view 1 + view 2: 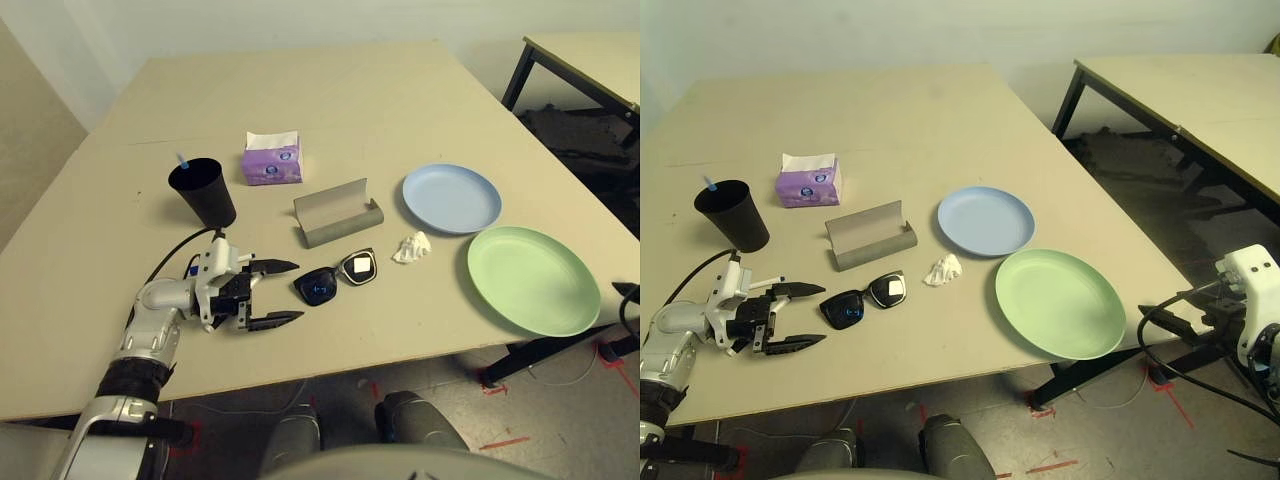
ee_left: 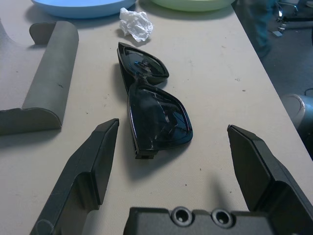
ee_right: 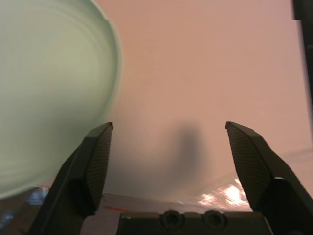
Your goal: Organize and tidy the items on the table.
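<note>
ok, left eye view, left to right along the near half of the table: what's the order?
Open left gripper → black sunglasses → crumpled white tissue wad → round pale green plate.

The green plate (image 3: 49,93) is showing blurred in the right wrist view, its far side running off the picture's edge; the pale blue plate (image 2: 78,7) is being cut off in the left wrist view, only its near rim showing. A blue-capped marker (image 1: 183,160) is standing in the black cup (image 1: 204,191), its body hidden by the cup's wall; the print on the purple tissue pack (image 1: 272,162) is too small to read. The neighbouring dark-legged table (image 1: 1180,95) is running out of the picture.
</note>
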Available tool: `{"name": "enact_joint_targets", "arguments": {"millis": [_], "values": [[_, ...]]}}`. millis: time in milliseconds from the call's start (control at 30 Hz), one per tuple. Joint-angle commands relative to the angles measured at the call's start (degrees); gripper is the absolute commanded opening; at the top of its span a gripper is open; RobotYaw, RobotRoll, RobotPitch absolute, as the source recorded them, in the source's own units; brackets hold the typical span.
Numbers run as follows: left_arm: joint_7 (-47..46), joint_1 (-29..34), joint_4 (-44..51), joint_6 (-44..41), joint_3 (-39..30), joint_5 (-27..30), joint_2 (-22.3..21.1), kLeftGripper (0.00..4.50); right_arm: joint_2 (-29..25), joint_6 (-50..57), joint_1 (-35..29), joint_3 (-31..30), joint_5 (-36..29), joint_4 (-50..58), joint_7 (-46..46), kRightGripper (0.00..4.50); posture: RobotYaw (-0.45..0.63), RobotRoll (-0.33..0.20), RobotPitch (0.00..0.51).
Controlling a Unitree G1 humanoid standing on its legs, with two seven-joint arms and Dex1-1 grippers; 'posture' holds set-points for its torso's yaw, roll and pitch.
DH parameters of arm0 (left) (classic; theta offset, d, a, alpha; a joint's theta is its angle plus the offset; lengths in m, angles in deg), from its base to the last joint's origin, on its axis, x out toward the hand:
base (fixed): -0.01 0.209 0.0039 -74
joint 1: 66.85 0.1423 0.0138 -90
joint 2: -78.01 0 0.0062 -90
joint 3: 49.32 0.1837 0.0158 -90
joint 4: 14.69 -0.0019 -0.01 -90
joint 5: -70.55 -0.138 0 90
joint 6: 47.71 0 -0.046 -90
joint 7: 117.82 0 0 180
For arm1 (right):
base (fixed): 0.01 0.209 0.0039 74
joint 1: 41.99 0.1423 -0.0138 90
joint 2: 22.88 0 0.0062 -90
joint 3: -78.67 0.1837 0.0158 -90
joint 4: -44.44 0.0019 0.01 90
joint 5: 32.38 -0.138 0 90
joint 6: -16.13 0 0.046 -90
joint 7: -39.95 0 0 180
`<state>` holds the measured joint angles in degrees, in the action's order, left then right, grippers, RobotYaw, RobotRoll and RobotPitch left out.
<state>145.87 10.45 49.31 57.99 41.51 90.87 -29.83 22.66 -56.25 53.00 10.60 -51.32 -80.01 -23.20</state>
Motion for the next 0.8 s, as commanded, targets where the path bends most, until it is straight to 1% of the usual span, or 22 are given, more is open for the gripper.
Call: {"name": "enact_joint_targets", "arguments": {"millis": [33, 167, 333, 400, 433, 500, 567, 633, 800], "values": [[0.5, -0.5, -1.1, 0.8, 0.6, -0.9, 0.0, 4.50, 0.3, 7.3, -2.4, -0.3, -2.7, 8.9, -1.1, 4.46, -0.16, 0.000, 0.062], [0.6, -0.6, -1.3, 0.9, 0.6, -0.8, -0.2, 4.50, 1.8, 9.7, -3.7, -1.9, -2.1, 12.9, -0.1, 4.46, -0.16, 0.000, 0.065], [0.5, -0.3, -1.1, 1.0, 0.5, -0.9, -0.6, 4.50, 3.5, 11.9, -2.7, -4.2, -1.1, 13.1, 1.0, 4.46, -0.14, 0.000, 0.067], [0.2, 0.2, -0.7, 1.1, 0.3, -0.9, -0.8, 4.50, 4.0, 13.7, -2.5, -6.0, -0.5, 13.8, 1.6, 4.46, -0.14, 0.000, 0.067], [0.1, 0.4, -0.5, 1.1, 0.2, -0.9, -0.9, 4.50, 4.3, 14.8, -2.3, -6.5, -0.5, 14.1, 2.0, 4.29, -0.14, 0.000, 0.067], [0.0, 0.7, -0.1, 1.1, 0.2, -0.8, -1.1, 4.50, 4.7, 16.8, -1.5, -6.8, -0.9, 14.2, 2.7, 3.83, -0.13, 0.000, 0.067], [-0.2, 1.0, 0.3, 1.0, 0.2, -0.6, -1.2, 4.50, 4.8, 17.8, -1.1, -6.9, -1.0, 14.2, 2.8, 3.16, -0.13, 0.000, 0.066], [-0.3, 1.1, 0.4, 1.0, 0.2, -0.6, -1.3, 4.50, 4.7, 18.3, -0.6, -7.0, -1.0, 14.2, 2.8, 2.31, -0.13, 0.000, 0.063], [-0.4, 1.0, 0.3, 1.1, 0.1, -0.6, -1.5, 4.50, 5.1, 20.4, 1.1, -5.3, -3.0, 15.3, 3.2, 0.56, -0.13, 0.000, 0.058]]}}
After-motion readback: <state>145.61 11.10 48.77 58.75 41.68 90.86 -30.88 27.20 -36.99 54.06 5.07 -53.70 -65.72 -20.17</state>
